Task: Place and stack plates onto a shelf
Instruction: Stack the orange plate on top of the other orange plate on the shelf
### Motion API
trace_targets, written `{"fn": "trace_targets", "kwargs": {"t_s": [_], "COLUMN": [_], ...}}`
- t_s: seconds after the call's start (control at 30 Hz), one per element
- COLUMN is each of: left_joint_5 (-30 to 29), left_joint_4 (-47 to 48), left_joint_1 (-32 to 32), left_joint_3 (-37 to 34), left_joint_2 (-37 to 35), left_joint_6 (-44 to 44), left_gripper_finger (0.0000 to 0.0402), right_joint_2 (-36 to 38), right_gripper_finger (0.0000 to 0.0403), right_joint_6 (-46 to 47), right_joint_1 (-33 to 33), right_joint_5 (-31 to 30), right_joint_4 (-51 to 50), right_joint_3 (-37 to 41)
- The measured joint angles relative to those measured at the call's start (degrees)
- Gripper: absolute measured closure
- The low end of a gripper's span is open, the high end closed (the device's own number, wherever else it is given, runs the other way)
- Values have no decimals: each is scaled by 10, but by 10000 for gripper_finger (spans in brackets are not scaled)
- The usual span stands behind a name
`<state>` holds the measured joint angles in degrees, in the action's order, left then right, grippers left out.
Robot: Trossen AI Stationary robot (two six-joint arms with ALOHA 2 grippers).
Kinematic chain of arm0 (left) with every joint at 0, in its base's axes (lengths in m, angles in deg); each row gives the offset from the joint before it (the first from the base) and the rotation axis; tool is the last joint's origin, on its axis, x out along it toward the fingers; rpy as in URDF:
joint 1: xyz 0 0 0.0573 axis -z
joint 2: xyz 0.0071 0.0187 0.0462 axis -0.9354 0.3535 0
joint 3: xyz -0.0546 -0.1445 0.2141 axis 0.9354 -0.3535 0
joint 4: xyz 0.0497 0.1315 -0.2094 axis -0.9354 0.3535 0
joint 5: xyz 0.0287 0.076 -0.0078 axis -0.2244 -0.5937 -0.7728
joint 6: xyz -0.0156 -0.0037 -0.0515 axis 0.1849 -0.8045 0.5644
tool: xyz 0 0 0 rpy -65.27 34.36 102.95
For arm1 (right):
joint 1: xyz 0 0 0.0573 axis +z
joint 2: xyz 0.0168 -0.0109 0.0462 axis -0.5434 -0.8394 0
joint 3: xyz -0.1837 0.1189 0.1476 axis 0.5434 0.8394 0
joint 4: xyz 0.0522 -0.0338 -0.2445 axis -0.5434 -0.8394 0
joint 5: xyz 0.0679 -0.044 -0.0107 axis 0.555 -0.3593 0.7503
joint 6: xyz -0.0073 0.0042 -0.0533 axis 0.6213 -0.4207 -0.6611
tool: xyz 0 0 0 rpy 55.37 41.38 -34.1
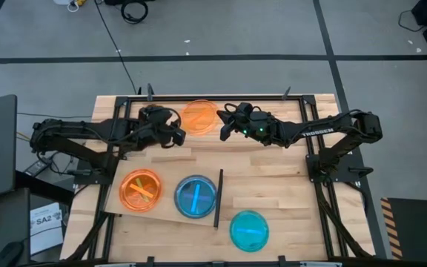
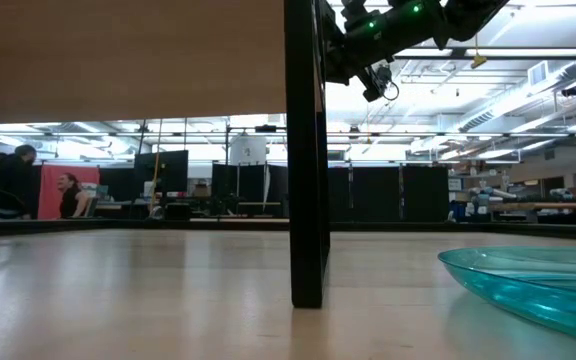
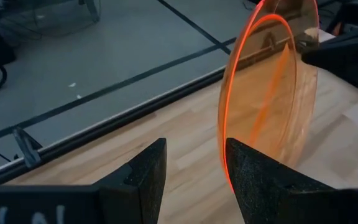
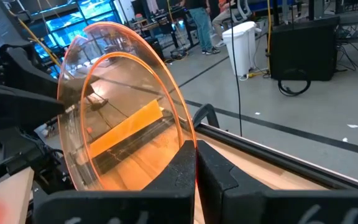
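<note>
Right gripper (image 1: 223, 123) is clamped on the rim of a round translucent orange plastic plate (image 1: 199, 116), holding it up on edge above the far side of the plank-grained wooden tabletop (image 1: 265, 167). In the right wrist view the fingers (image 4: 180, 171) pinch that plate's edge, jaws nearly together. Left gripper (image 1: 179, 136) sits just beside the same plate, jaws part open, rim not gripped; its fingers (image 3: 143, 177) show a clear gap. On the pale plywood shelf (image 1: 167, 209): a second orange plate (image 1: 141, 190) and a blue translucent plate (image 1: 196, 196), side by side. Thin black upright strip (image 1: 218, 198) stands at the shelf's edge. A teal translucent plate (image 1: 250, 230) lies on the tabletop, just beyond the strip.
</note>
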<state>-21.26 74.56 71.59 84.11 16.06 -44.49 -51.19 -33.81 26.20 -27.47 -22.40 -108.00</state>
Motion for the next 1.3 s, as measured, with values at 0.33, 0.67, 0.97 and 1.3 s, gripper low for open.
{"fn": "trace_targets", "kwargs": {"t_s": [0.33,0.67,0.97,1.3], "left_joint_5": [42,49,49,49], "left_joint_4": [-5,-11,-11,-11], "left_joint_1": [-23,-25,-25,-25], "left_joint_3": [-1,0,0,0], "left_joint_2": [23,35,35,35], "left_joint_6": [0,0,0,-1], "left_gripper_finger": [230,264,317,361], "right_joint_2": [0,0,0,0], "right_gripper_finger": [393,392,392,391], "right_joint_6": [0,0,0,0], "right_joint_1": [0,0,0,0], "right_joint_5": [0,0,0,0], "right_joint_4": [0,4,4,4], "right_joint_3": [0,0,0,0]}}
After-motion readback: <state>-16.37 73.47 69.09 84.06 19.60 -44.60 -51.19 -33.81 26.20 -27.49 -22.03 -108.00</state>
